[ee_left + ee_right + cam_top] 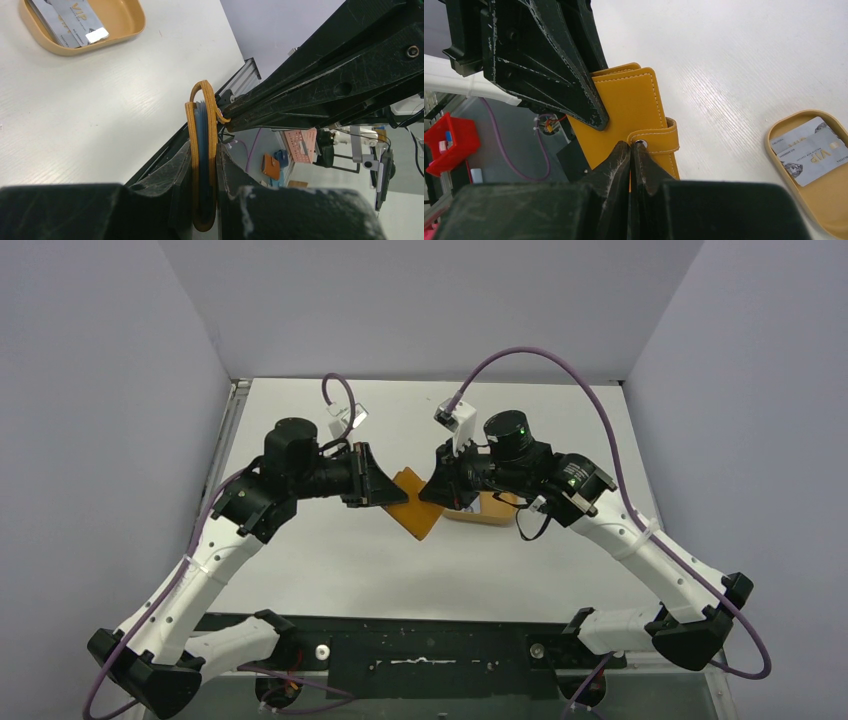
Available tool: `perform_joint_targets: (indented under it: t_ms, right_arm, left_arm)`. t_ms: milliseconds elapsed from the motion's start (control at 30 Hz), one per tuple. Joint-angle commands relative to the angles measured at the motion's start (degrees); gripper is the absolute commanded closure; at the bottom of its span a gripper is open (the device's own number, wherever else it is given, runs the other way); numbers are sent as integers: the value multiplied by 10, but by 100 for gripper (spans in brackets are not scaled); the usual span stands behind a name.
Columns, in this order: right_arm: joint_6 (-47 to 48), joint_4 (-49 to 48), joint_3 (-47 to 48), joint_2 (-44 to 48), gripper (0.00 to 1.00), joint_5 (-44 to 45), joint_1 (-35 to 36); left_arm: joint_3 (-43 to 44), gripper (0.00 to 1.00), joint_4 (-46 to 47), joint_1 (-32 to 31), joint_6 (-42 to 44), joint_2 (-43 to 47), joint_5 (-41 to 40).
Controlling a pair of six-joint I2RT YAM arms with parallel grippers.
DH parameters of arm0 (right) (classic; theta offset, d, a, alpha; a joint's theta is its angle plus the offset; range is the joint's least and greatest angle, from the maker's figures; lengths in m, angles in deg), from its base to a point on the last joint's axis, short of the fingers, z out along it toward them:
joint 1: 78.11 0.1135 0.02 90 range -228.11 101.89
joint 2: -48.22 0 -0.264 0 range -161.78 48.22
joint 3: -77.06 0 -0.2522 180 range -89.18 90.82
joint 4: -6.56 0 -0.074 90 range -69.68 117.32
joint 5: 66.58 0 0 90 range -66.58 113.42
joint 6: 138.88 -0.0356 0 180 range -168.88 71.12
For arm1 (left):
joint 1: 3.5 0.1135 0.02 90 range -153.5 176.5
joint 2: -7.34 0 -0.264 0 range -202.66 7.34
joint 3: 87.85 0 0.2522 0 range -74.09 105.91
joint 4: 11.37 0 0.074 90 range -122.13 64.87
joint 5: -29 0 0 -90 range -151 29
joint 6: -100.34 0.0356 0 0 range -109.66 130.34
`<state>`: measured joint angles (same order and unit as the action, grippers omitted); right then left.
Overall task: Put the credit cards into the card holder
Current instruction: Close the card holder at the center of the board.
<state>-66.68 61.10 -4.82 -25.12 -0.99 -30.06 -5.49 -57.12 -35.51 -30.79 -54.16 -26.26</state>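
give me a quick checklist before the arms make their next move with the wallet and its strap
1. Left pincer grip on the tan-orange leather-like folding card holder: fingers clamp both faces, ok.
2. Right pincer on the holder's tan-orange strap tab: shut on the tab's end by the stud, ok.
3. Snap fastened: cannot tell, the fingertips cover the stud.
4. Bluish clear plastic card sleeves in the holder: their edges show between the covers, ok.
5. All cards loaded: not ok, silvery grey cards lie in the orange oval rimmed tray.
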Motion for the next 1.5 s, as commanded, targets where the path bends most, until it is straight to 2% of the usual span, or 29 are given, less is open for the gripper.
perform_joint_targets:
  t_ms: [0,600,867,1033,1467]
  right_arm:
    - [-17,-30,-13,3,100,-17,6]
    - [-51,-74,-23,-6,100,-29,13]
    - [-43,-58,-20,-4,100,-17,18]
    - [-36,-45,-10,20,100,-17,-1]
    - [-48,-54,-27,29,100,-57,-29]
  left_arm:
    - [23,100,69,1,-19,20,28]
    - [21,100,84,-3,-30,19,39]
    - [28,100,65,-2,-19,26,22]
    - [32,100,28,2,1,30,-5]
    - [23,100,40,8,-3,34,6]
